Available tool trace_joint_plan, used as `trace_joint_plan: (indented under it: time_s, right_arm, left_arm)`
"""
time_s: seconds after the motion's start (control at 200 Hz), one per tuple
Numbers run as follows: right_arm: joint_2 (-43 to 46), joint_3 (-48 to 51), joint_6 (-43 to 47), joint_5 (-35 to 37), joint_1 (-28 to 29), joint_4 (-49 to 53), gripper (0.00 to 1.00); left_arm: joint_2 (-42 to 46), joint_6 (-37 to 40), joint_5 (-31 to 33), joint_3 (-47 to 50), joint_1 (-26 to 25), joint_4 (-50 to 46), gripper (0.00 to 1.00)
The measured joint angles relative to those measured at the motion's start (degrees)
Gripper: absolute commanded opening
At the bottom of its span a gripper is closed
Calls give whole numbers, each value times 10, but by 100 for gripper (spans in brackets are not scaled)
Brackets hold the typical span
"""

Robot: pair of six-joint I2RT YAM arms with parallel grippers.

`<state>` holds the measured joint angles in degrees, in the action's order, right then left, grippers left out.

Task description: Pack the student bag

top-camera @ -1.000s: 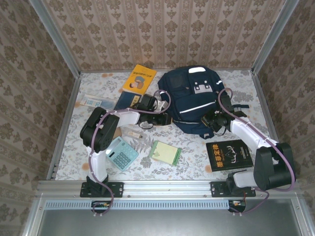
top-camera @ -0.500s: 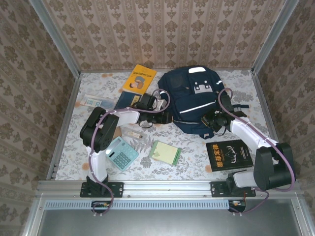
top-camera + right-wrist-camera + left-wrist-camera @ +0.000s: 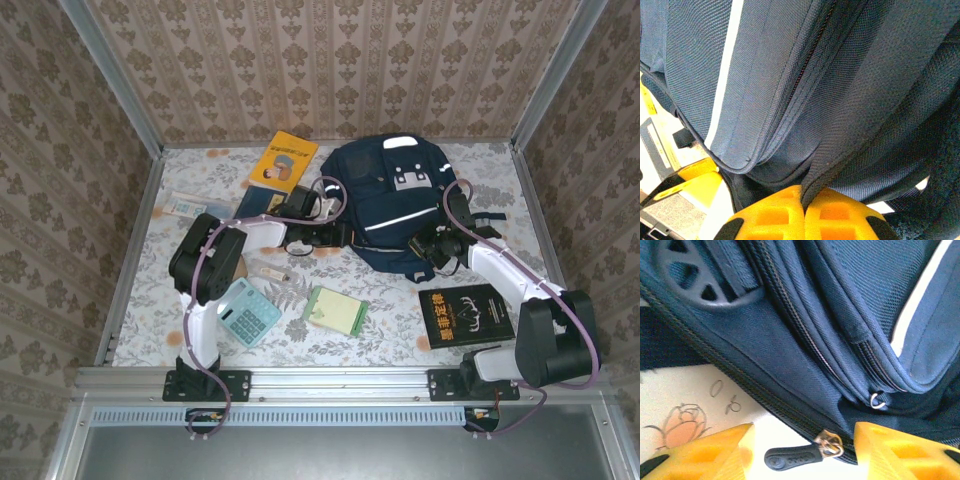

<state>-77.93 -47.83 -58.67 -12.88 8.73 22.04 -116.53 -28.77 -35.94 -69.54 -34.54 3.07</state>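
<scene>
The student bag (image 3: 395,195), dark navy with thin white stripes, lies at the back centre of the table. My left gripper (image 3: 338,237) is at its lower left edge. In the left wrist view the left gripper (image 3: 804,442) is open, and the black zipper pull (image 3: 795,457) of the bag (image 3: 850,300) lies loose between the yellow fingers (image 3: 715,455). My right gripper (image 3: 426,248) is at the bag's lower right edge. In the right wrist view the right gripper (image 3: 804,200) is shut on a fold of the bag's fabric (image 3: 840,165).
A yellow book (image 3: 284,160) and a dark booklet (image 3: 258,205) lie left of the bag. A teal calculator (image 3: 247,312), a green notepad (image 3: 336,310) and a black book (image 3: 466,313) lie nearer the front. Patterned walls close in three sides.
My left gripper has opened and edged slightly right along the bag's lower edge. The right gripper has kept its hold and place.
</scene>
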Motion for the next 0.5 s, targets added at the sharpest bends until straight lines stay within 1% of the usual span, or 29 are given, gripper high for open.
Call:
trace_joint_plan:
  time_s: [0.09,0.245,0.5]
  right_arm:
    - [-1,0,0,0,0,0,0]
    - [-2,0,0,0,0,0,0]
    - [-6,0,0,0,0,-2,0]
  left_arm:
    - [0,-2,-10,0,-4,3,46]
    - [0,-4,-23,7,-8,7,36]
    - [0,-4,-33,16,-8,10,33]
